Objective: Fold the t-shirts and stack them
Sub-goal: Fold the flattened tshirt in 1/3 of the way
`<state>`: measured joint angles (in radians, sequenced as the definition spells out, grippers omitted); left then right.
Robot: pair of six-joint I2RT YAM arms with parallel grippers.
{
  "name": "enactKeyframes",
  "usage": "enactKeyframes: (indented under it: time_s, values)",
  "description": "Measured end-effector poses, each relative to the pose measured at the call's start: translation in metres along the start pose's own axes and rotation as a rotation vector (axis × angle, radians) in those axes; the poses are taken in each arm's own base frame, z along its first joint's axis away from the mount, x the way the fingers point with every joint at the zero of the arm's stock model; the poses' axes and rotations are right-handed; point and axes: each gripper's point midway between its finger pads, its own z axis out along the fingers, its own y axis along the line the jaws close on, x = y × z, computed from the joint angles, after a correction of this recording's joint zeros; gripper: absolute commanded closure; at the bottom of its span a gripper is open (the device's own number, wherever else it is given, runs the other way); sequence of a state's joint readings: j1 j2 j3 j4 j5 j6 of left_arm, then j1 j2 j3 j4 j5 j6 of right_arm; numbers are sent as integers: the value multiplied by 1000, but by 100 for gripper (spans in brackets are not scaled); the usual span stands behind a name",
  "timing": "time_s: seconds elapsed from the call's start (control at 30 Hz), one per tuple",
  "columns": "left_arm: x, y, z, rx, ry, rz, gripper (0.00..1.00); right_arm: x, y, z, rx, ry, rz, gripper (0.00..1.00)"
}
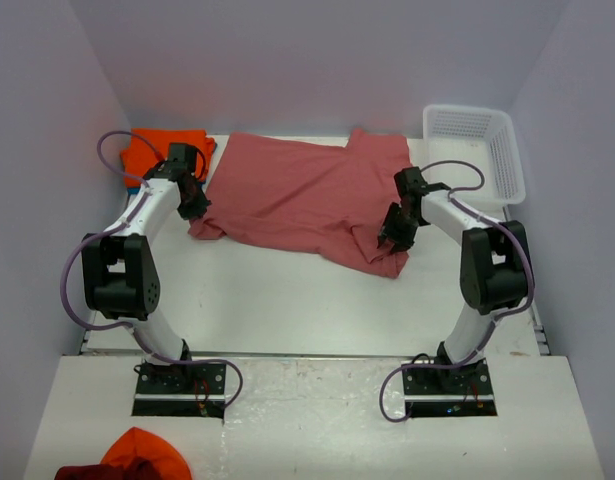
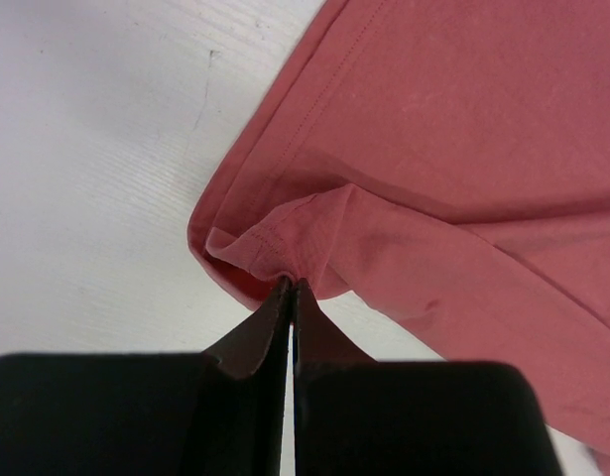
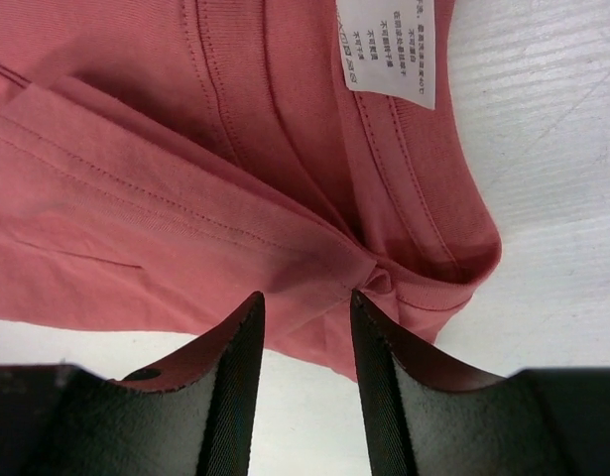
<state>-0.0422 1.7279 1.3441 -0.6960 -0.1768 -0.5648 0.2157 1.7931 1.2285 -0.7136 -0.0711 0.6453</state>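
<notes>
Only close-up, perhaps: tag [image 3: 386, 50] on tee [image 3: 166, 178].

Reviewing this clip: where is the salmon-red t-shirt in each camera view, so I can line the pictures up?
Top external: salmon-red t-shirt spread out across the middle of the picture.
Left wrist: fills the right side; a bunched corner meets the left tool at its tips.
Right wrist: fills the upper left, its white tag at the top.
Shared landmark: the white table under the shirt.
</notes>
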Motion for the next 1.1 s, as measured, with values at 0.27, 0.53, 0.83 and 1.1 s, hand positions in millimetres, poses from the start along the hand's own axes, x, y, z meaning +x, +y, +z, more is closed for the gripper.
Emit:
enactKeyframes:
  time_s: [0.27,0.53,0.83,1.1]
  values:
    - [1,-1,0,8,4,0,100,-2,-3,9,13,19,9,63]
    - [1,-3,0,14,7,0,100,-10,-9,11,19,16,25,74]
    - [1,-3,0,17,5,0,100,-13,-5,10,-1,17,27,77]
    - [0,-4,0,19,3,-1,100,-10,-7,14,-1,30,24,76]
